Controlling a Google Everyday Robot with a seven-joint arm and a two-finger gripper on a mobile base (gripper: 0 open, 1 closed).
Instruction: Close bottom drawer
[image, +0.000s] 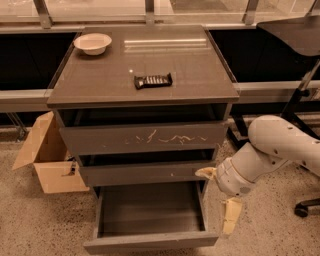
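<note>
The bottom drawer is the lowest of three dark grey-brown drawers in the cabinet and stands pulled far out, its wide shallow box empty. My gripper hangs on the white arm just right of the drawer's right side, near its front corner. Its two cream fingers are spread open and hold nothing: one fingertip lies by the middle drawer's right end, the other points down beside the bottom drawer's side wall.
The top drawer, with white scratches, and the middle drawer stick out slightly. On the cabinet top are a white bowl and a dark bar. A cardboard box stands at left, chair legs at right.
</note>
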